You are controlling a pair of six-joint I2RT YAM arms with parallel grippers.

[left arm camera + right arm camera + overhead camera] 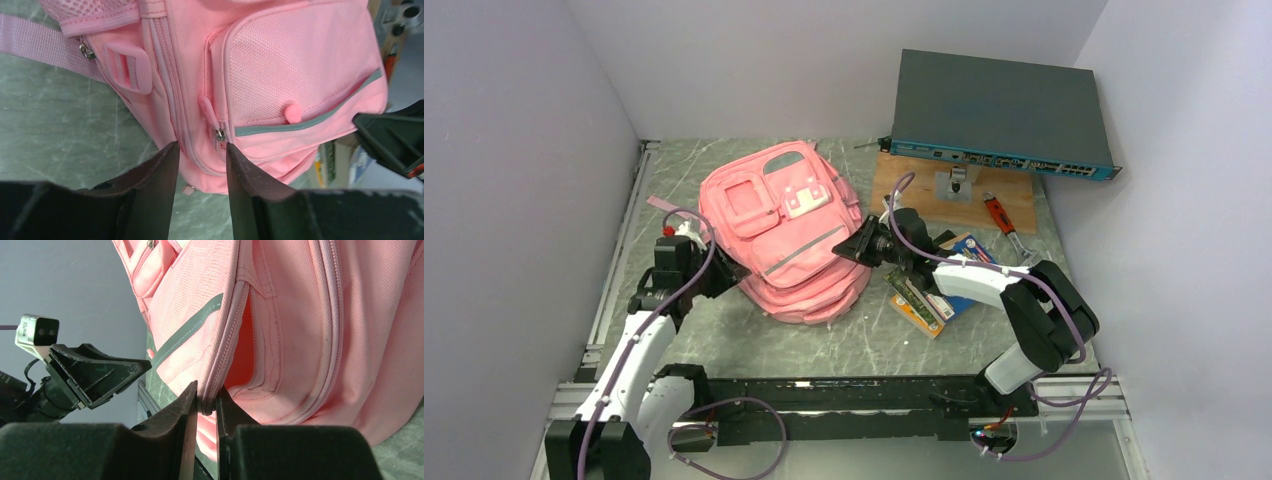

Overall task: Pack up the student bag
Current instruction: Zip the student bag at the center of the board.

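Observation:
The student bag (784, 230) is a pink backpack lying front-up in the middle of the table. My right gripper (849, 247) is at its right side, shut on the zipper edge of an open compartment (205, 401); the reddish inside (239, 355) shows beside it. My left gripper (727, 277) is open at the bag's lower left edge. In the left wrist view its fingers (200, 150) straddle a zipper seam by a metal zipper pull (219, 134), gripping nothing. The bag fills both wrist views (280, 75) (310, 340).
A grey network switch (999, 115) stands at the back right, over a wooden board (924, 190). A red-handled tool (1001, 215) and flat books or boxes (929, 295) lie right of the bag under my right arm. A pink strap (35, 42) trails left.

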